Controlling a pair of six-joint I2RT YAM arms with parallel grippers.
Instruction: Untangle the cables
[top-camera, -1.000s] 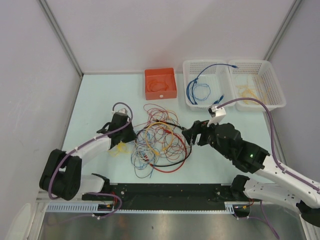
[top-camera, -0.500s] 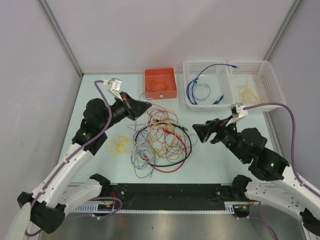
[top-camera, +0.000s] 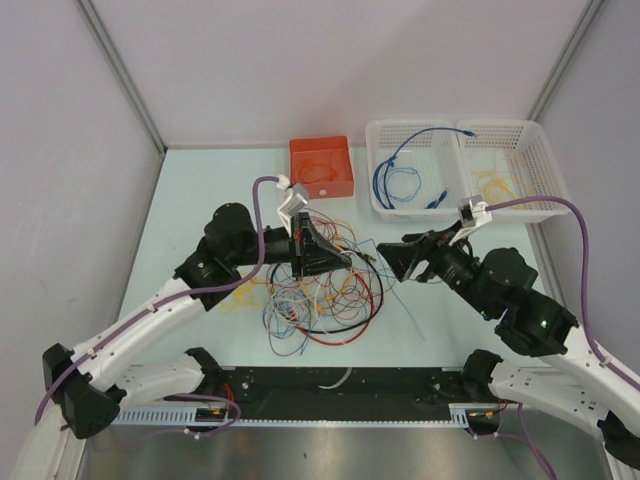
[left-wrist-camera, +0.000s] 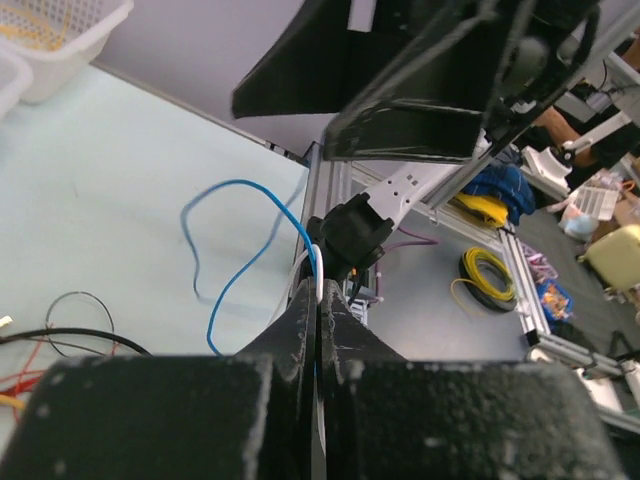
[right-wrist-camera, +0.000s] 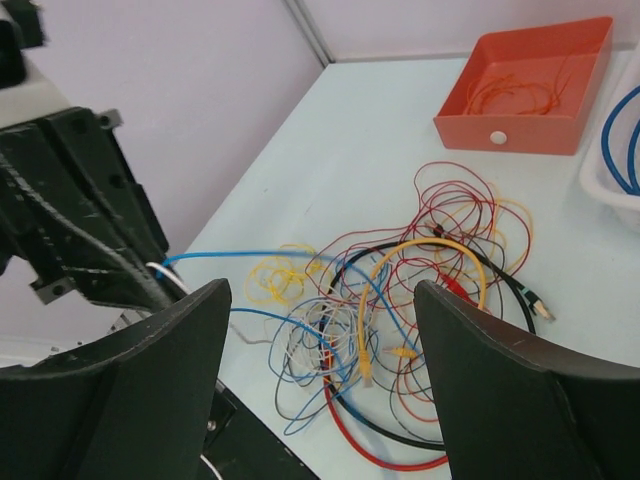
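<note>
The cables (top-camera: 325, 295) lie tangled mid-table: red, orange, yellow, blue, white and black loops, also plain in the right wrist view (right-wrist-camera: 400, 290). My left gripper (top-camera: 330, 260) hangs above the tangle, shut on a thin white cable (left-wrist-camera: 317, 285) and a blue cable (left-wrist-camera: 235, 265) that runs out from its tips (left-wrist-camera: 318, 300). That blue cable (right-wrist-camera: 270, 256) stretches from the left gripper down into the pile. My right gripper (top-camera: 395, 262) hovers at the tangle's right side, open, with nothing between its fingers (right-wrist-camera: 322, 290).
An orange bin (top-camera: 321, 167) with orange wire stands at the back. Two white baskets sit back right, one (top-camera: 410, 165) holding blue cable, the other (top-camera: 515, 165) yellow. A small yellow coil (top-camera: 240, 290) lies left of the tangle.
My left arm swung from the tangle's left, up toward the back, then in over the pile, drawing blue and white cables up. The right gripper drew back slightly to the right.
</note>
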